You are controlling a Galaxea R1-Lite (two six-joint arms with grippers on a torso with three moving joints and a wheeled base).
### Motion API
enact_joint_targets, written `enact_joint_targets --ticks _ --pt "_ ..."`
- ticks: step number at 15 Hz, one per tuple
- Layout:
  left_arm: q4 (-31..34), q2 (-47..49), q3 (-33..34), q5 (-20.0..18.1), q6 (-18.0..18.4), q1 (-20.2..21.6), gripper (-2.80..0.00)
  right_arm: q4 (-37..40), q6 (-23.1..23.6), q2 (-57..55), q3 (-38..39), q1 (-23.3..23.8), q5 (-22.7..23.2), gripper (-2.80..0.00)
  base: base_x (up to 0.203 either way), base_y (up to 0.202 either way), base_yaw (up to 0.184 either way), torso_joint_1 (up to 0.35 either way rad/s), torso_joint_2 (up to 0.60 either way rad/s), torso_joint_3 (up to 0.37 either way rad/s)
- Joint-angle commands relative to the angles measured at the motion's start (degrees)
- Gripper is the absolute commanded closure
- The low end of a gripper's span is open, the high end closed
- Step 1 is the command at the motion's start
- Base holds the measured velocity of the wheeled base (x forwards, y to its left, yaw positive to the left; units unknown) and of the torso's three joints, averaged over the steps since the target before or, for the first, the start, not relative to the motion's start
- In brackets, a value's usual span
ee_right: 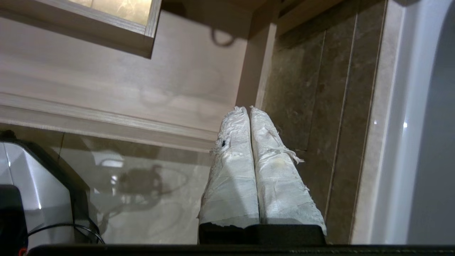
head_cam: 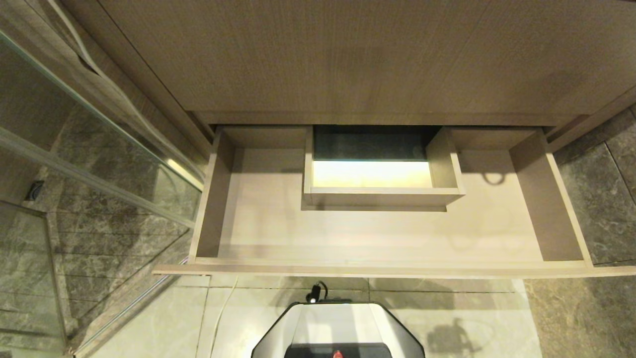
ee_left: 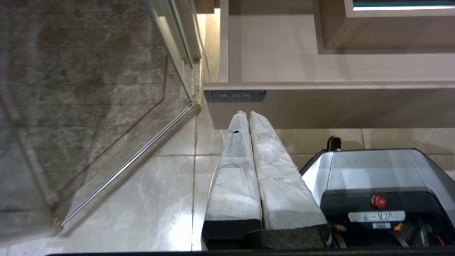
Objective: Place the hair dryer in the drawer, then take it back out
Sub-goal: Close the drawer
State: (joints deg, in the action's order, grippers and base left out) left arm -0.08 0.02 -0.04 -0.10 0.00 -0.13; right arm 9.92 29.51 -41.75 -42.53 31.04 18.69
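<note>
- The drawer (head_cam: 377, 233) stands pulled wide out below the taller wood panel (head_cam: 348, 54). Its light-wood floor is bare around the boxed cutout (head_cam: 382, 196) at the back middle.
- The hair dryer shows in none of the three views. It is not in the drawer and not in either end effector, so where it lies cannot be told.
- The left end effector (ee_left: 247, 114) hangs just before the drawer front, beside the small black label (ee_left: 235, 96). Its two tape-wrapped fingers (ee_left: 234, 167) are pressed together with nothing between them.
- The right end effector (ee_right: 247, 110) is near the drawer's right-hand corner, by the dark stone wall (ee_right: 305, 89). It is likewise closed on nothing.
- Neither arm appears in the head view; only the top of the robot base (head_cam: 338, 328) shows at the lower edge.
- Judging from the task, a small hair dryer ought to be light, with a hard, smooth plastic shell that may slip under padded fingers. The stubby handle, or the barrel where it joins the handle, seems the surest hold. A springy cord could drag or catch on the drawer rim.
- The cutout's interior is partly dark and partly glaring, so its depth is hard to read. A ring-shaped shadow (head_cam: 493, 178) falls on the drawer floor at the right; what casts it is out of view.
- The label's characters are too small to read.
</note>
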Motion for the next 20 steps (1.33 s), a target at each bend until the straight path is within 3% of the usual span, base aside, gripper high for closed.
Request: enact_joint_targets --ticks 1,9,13,18,20 --pt "0.1 0.0 0.0 0.0 0.0 0.0 0.00 0.0 0.2 -0.1 0.4 0.0 0.1 0.00 0.000 0.000 0.000 -0.050 0.44 0.361" --pt "0.1 0.0 0.0 0.0 0.0 0.0 0.00 0.6 0.4 -2.0 2.2 -1.3 2.0 0.00 0.000 0.000 0.000 -0.029 0.38 0.341" --pt "0.1 0.0 0.0 0.0 0.0 0.0 0.00 2.1 3.4 -6.2 1.8 -3.2 3.9 0.00 0.000 0.000 0.000 0.014 0.27 0.324" --pt "0.1 0.0 0.0 0.0 0.0 0.0 0.00 17.6 7.0 -15.9 -3.0 -3.2 3.6 0.00 0.000 0.000 0.000 0.097 0.07 0.122" --pt "0.1 0.0 0.0 0.0 0.0 0.0 0.00 24.9 13.7 -19.8 -5.5 -0.6 1.0 0.00 0.000 0.000 0.000 0.061 0.02 0.071"
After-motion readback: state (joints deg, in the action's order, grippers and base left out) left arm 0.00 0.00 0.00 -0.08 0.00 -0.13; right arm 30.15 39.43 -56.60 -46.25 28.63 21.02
